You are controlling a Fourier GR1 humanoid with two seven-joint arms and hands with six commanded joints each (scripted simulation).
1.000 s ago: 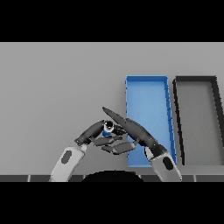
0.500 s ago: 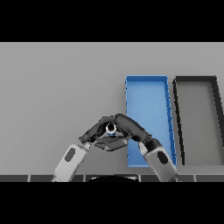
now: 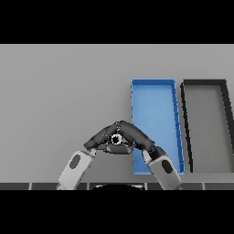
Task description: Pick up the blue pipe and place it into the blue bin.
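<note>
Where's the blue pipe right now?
The blue pipe sits low in the head view, between the left hand and right hand, just left of the blue bin.

Two bins are sitting side by side on the table (image 3: pixel 55 91), right half: blue bin (image 3: pixel 155 109) on the left, dark bin (image 3: pixel 205 123) just beside it on the right. Left hand (image 3: pixel 98 139) and right hand (image 3: pixel 135 135) are meeting fingertip to fingertip beside the middle of the blue bin's left side, the pipe (image 3: pixel 116 139) sitting between them.
</note>
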